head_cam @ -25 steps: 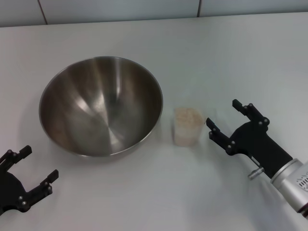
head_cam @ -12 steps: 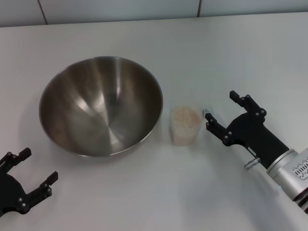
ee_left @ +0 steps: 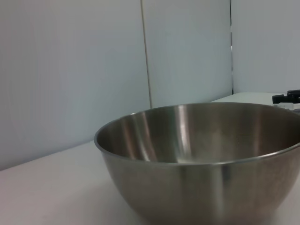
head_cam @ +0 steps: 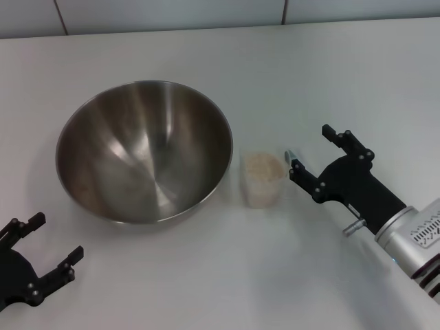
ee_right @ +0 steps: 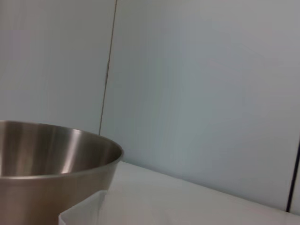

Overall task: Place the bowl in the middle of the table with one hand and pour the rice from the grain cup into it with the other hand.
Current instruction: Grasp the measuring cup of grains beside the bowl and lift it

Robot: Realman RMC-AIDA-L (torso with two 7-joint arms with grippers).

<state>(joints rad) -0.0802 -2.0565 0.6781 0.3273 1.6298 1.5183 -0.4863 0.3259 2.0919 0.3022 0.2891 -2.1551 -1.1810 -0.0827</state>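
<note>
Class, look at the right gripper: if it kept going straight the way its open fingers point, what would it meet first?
Most likely the grain cup: the right gripper points at it, open, just short of it. The bowl lies beyond.

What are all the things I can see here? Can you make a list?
bowl: one, shiny silver, on the table left of the middle, nothing in it.
grain cup: one, clear plastic, just right of the bowl.
rice: pale beige grains filling the cup.
table: one, white, under everything.
wall: pale panels behind the table.
right gripper: one, black on a silver arm, jaws open, right beside the cup.
left gripper: one, black, jaws open, near left corner, away from the bowl.
</note>
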